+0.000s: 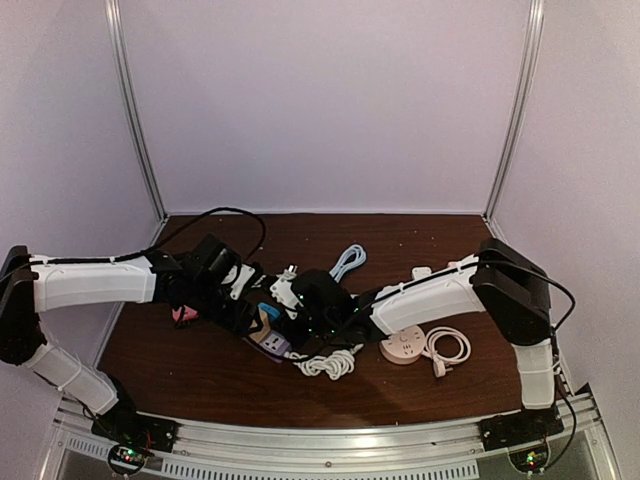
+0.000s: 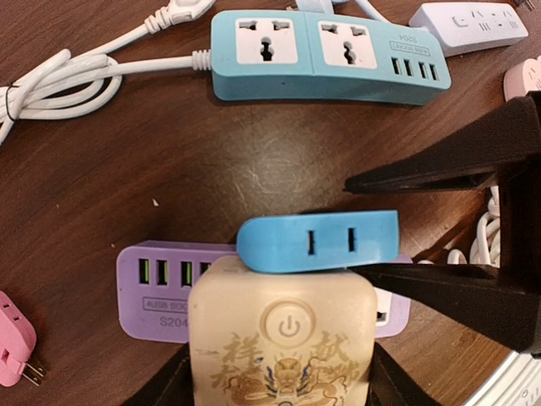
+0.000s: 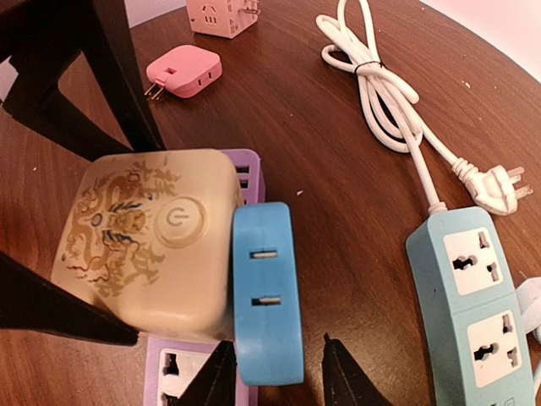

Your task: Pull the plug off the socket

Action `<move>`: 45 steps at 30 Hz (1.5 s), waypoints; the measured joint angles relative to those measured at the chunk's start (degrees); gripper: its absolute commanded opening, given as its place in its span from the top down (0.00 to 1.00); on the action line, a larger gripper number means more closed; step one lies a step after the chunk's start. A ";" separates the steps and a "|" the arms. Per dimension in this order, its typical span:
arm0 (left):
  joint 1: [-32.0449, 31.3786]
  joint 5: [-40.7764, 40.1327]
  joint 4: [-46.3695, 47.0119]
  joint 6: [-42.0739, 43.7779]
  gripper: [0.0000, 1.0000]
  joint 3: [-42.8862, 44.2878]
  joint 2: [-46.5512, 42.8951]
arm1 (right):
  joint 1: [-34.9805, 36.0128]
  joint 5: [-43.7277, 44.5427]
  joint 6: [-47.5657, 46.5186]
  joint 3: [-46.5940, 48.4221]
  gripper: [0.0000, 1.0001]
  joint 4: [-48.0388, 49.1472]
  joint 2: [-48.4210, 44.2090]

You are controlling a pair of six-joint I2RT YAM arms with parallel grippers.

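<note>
Blue plug [image 3: 266, 296], 2 slots on face, seated in cream dragon-print cube, toward table's near edge. Right gripper [image 3: 279, 365] jaws apart, straddling plug. Left gripper [image 2: 275, 382] clamps cube.

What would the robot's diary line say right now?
left hand: shut on cream adapter | right hand: open, straddling blue plug | blue plug: seated in cream adapter | pull: not started

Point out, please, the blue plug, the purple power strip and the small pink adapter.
blue plug [image 3: 266, 279], right wrist view, its slotted face.
purple power strip [image 2: 156, 300], left wrist view, its USB end.
pink adapter [image 3: 186, 72], right wrist view, its top face.
</note>
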 measured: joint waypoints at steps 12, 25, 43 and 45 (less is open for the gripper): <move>0.00 0.00 0.11 -0.02 0.81 0.15 0.37 | -0.13 0.28 -0.17 0.96 0.68 1.22 1.27; -0.35 -0.52 0.13 -1.97 0.84 1.01 1.53 | 0.33 0.59 1.68 0.98 1.00 2.08 1.27; -4.68 -4.13 5.40 -10.84 0.85 1.11 3.72 | 1.66 15.52 12.41 1.68 1.00 -2.97 0.94; -4.76 -4.31 5.38 -10.91 0.85 1.11 3.72 | 1.14 15.52 12.52 1.49 1.00 -3.13 0.39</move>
